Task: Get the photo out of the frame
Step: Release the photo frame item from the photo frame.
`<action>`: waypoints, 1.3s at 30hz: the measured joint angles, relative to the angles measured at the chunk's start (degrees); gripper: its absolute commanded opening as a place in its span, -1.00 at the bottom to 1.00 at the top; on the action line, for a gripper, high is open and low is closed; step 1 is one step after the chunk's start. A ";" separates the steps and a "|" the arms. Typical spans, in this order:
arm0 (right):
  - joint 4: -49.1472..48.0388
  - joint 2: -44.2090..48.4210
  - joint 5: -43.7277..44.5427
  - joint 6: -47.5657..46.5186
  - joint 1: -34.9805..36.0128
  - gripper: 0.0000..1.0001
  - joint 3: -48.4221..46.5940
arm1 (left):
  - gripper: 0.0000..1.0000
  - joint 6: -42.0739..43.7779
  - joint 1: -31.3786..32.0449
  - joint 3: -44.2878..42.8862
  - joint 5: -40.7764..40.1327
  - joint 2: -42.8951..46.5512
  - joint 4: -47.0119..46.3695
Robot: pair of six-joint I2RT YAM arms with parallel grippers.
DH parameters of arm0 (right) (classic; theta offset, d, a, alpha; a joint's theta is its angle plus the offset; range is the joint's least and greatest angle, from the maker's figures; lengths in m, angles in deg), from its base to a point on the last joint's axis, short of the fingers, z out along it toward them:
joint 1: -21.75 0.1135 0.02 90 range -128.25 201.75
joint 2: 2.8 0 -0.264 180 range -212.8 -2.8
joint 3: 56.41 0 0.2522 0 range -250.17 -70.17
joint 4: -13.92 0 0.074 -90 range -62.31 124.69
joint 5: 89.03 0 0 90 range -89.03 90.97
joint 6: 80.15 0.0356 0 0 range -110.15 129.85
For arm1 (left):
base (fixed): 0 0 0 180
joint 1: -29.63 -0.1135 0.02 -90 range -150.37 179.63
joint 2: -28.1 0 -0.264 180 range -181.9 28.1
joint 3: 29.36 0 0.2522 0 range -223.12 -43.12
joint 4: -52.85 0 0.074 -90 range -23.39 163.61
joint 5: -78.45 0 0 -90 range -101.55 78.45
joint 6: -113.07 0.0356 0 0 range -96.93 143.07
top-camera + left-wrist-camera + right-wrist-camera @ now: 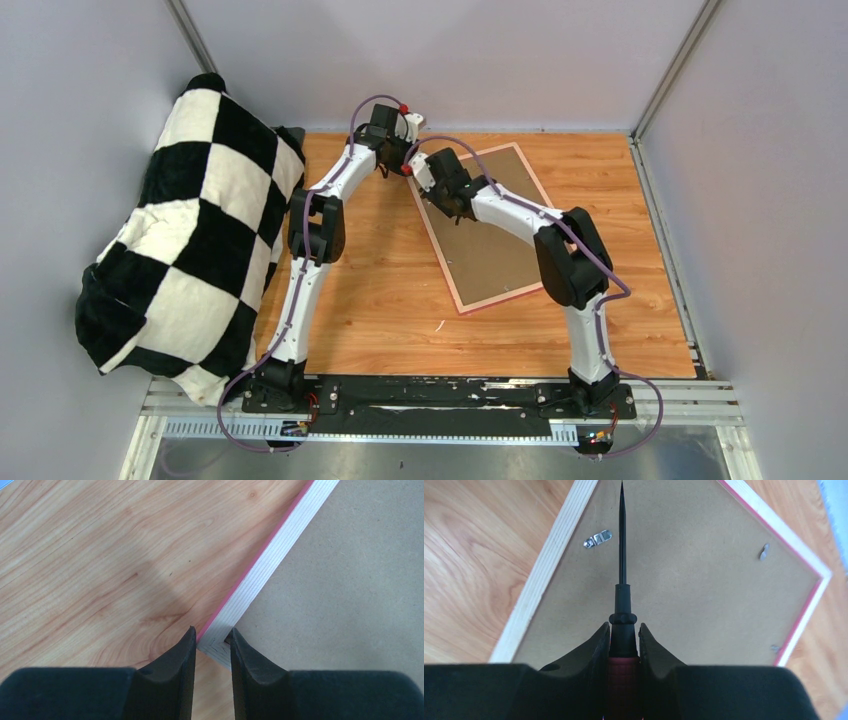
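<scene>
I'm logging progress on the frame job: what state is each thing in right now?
the frame: lying face down on the table, back up.
backing board: seated in the frame.
the photo: hidden under the backing board, not out yet.
screwdriver: gripped by its handle, shaft pointing out over the backing board.
left gripper: shut on the frame's corner.
right gripper: shut on the screwdriver.

White-and-black arms (300, 285), purple cables (372, 98), red markings (404, 107), tapered black pincer fingers (175, 665).

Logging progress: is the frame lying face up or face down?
Face down: the frame shows its brown backing board and metal clips upward; the photo is out of sight.
</scene>
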 measured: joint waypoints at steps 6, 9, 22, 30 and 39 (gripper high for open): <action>-1.03 -1.20 2.84 -18.45 1.20 -1.00 0.42 | -1.00 0.02 0.00 0.00 0.02 0.00 0.00; -2.99 -1.20 4.24 -27.93 1.33 -1.00 1.03 | -1.00 0.02 0.00 0.00 0.02 0.00 0.00; -5.38 -2.08 7.32 -49.46 2.03 -1.00 2.71 | -1.00 0.02 0.00 0.00 0.00 0.00 0.00; -5.95 -3.45 9.92 -54.23 2.49 -0.99 2.69 | -1.00 0.02 0.00 0.00 0.02 0.00 0.00; -6.38 -3.41 11.65 -57.57 2.58 -1.00 3.45 | -1.00 0.02 0.00 0.00 0.00 0.00 0.00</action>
